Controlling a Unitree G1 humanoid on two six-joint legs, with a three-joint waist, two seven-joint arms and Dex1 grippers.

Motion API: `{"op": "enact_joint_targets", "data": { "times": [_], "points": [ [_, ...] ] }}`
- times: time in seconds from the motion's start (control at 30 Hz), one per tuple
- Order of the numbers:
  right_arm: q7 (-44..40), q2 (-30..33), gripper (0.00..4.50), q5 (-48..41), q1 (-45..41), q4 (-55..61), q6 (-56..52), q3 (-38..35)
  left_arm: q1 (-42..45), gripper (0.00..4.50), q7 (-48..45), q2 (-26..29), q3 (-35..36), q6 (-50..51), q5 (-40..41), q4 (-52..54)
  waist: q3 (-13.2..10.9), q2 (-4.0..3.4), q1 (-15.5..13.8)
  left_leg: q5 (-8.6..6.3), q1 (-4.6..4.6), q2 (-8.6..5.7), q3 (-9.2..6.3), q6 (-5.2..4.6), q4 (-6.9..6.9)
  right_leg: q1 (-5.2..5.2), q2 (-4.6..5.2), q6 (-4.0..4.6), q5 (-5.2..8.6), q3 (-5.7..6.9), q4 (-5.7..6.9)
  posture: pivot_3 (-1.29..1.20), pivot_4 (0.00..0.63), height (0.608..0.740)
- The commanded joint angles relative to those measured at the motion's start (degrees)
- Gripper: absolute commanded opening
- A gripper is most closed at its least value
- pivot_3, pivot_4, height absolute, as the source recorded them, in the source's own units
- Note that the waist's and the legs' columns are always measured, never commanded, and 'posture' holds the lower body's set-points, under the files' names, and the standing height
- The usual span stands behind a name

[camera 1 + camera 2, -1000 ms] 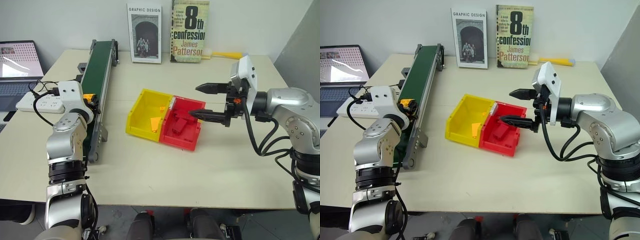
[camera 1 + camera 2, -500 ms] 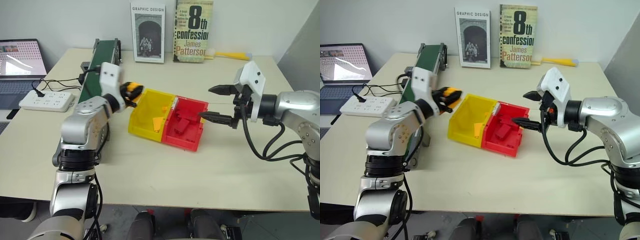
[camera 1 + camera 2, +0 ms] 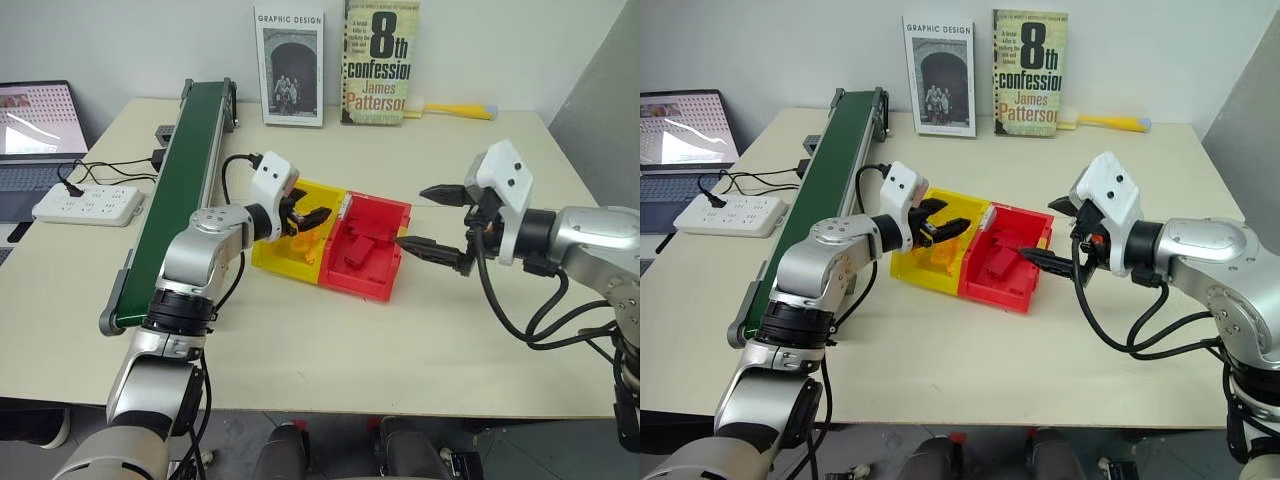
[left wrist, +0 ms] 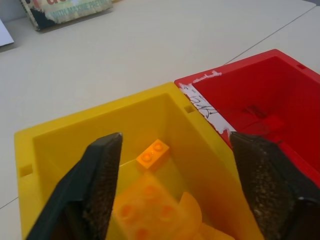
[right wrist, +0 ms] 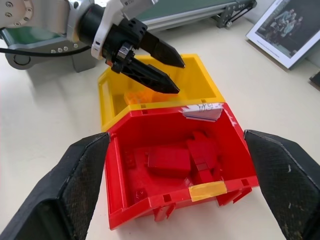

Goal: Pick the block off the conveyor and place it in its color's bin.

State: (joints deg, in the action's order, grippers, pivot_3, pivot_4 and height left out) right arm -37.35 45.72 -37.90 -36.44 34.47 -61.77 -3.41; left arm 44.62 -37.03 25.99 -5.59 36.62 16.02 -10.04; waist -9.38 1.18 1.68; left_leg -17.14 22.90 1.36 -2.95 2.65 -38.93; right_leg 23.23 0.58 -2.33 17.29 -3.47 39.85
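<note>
The conveyor (image 3: 172,195) is seen along the tabletop's left edge, belt bare. The left gripper (image 3: 305,217) is held released over the yellow bin (image 3: 272,243) mid-table, and the block (image 4: 150,210), blurred, is seen in the bin below the spread fingers. The right gripper (image 3: 436,220) is parked unclenched and empty beside the red bin (image 3: 377,285); risk is judged as the block bouncing out or a finger snagging the rim on withdrawal.

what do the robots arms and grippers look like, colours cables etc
Both arms are silver-grey metal built of rounded segments with black joint rings. Each wrist carries a white boxy housing, and black cables loop from it back along the forearm. The left gripper and right gripper each have two black tapered fingers whose inner pads are rough and grainy. A small orange-red spot marks the right wrist.
</note>
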Motion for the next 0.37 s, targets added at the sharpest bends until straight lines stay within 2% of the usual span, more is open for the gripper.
{"op": "enact_joint_targets", "data": {
  "times": [0.03,0.13,0.27,0.37],
  "points": [
    [-0.35,0.83,4.50,-0.32,-0.56,-0.05,1.44,-1.74,1.40,4.48,-1.89,3.06,0.99,0.14,-0.89,2.47,0.00,0.00,0.16,0.00,-0.01,0.00,0.00,0.00,0.00,0.00,-0.01,0.00,0.00,0.00,0.00,0.00,0.150,0.740],
    [-2.12,2.19,4.50,0.57,-0.67,-1.85,3.09,-1.26,1.08,4.48,-6.53,6.92,0.04,0.13,-1.04,4.25,0.00,-0.01,0.19,0.00,-0.03,0.00,0.01,0.00,0.01,0.01,-0.03,0.00,0.00,-0.02,0.02,0.00,0.150,0.740],
    [-8.47,6.41,4.50,1.79,-0.52,-6.46,7.16,-0.50,0.39,4.48,-19.25,17.00,0.44,-2.45,0.74,7.03,-0.04,-0.04,0.20,0.00,-0.02,-0.06,0.06,0.00,0.03,0.01,-0.09,0.00,0.00,-0.03,-0.04,0.00,0.150,0.740],
    [-11.62,8.04,4.50,2.57,-0.38,-9.13,9.99,0.41,0.77,4.48,-23.89,21.47,1.21,-3.47,1.11,6.37,-0.04,-0.05,0.16,0.00,-0.04,0.00,0.05,0.00,0.07,0.01,-0.10,0.01,0.01,0.00,-0.09,0.00,0.150,0.740]
  ]
}}
